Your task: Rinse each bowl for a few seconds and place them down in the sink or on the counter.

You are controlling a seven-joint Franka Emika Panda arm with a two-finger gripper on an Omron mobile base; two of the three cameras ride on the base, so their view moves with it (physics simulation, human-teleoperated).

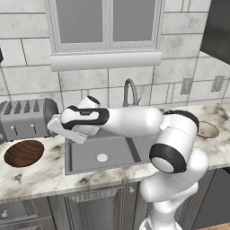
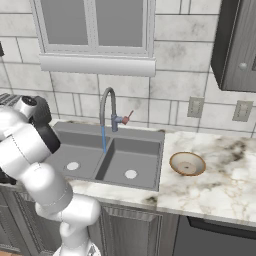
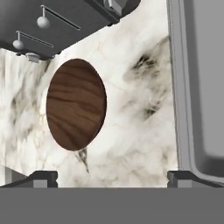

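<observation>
The dark brown wood-grain bowl (image 1: pixel 24 152) (image 3: pixel 76 105) lies on the marble counter (image 1: pixel 49 168) left of the sink (image 1: pixel 90 155), in front of a toaster. My gripper (image 1: pixel 57 127) (image 3: pixel 113 177) hovers over the counter between this bowl and the sink's left rim (image 3: pixel 179 87). It is open and holds nothing, with the bowl ahead of its left fingertip (image 3: pixel 43 177). The smaller pale tan bowl (image 2: pixel 187 163) (image 1: pixel 207 130) sits upright on the counter right of the sink (image 2: pixel 80 145). A thin stream of water runs from the grey gooseneck tap (image 2: pixel 107 107).
A grey toaster (image 1: pixel 27 119) (image 3: pixel 57 22) stands close behind the wood-grain bowl. The tiled wall and a window sill (image 1: pixel 105 59) rise behind the sink. A dark wall cabinet (image 2: pixel 235 45) hangs at the right, with outlets (image 2: pixel 194 106) below it.
</observation>
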